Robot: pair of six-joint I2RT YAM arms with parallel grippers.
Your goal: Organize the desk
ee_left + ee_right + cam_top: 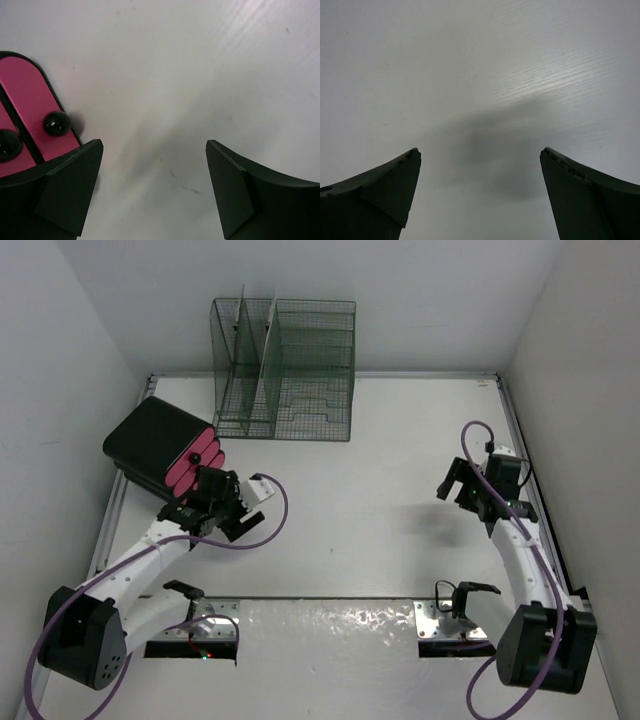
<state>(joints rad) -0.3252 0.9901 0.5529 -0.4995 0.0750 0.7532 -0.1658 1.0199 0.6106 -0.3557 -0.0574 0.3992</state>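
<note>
Standing wide apart, the left jaws hold nothing; their two dark fingers (55,200) frame a bare patch of the white bench (370,490). At 9 o'clock in the left wrist view, just beside the left-hand finger, lie two pink panels (35,110) with rounded ends, each carrying a glossy black stud (56,123). The right jaws are likewise wide and unloaded, their fingers (375,200) above bare bench crossed by a soft shadow.

Top view: the left jaws sit at about 9 o'clock on the bench, close to the pink end of a black case (150,440); whether they touch it cannot be told. The case lies tilted at 10 o'clock, near the left metal rail (106,530). A wire-mesh file rack (285,370) stands at 12 o'clock against the back wall. The right jaws hover at 3 o'clock, well apart from both objects. A purple cable (275,515) loops beside the left arm. The bench fills the floor of the white-walled enclosure, with the arm bases in the bottom corners.
</note>
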